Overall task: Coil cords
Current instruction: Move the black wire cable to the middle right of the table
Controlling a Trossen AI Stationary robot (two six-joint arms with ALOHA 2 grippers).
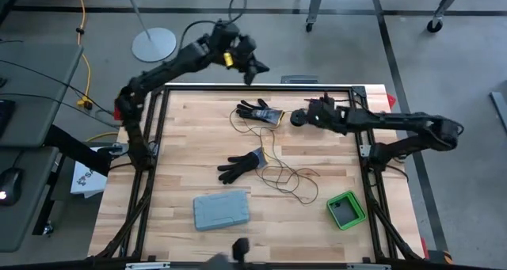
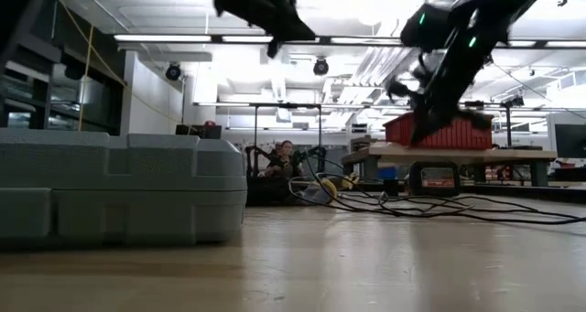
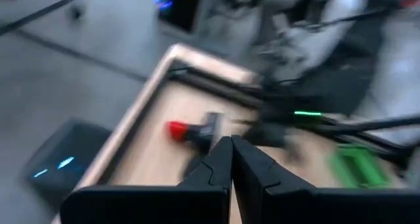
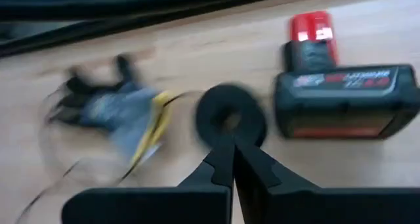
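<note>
Currently: thin dark squiggly wire (image 1: 279,169) strewn across wooden tabletop (image 1: 190,127), long axis running away from small black ring-shaped coil (image 4: 230,117). Right tool (image 4: 231,159) pinched together just above coil, nearer. Left tool (image 3: 231,159) likewise together, raised beyond tabletop's far edge.

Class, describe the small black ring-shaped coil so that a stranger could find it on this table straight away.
Look along the wooden table's far edge, where the right gripper hovers. Just beside its shut fingers lies the black coil, between a glove and a red-topped battery pack. It alone is a flat round ring with a hole.
</note>
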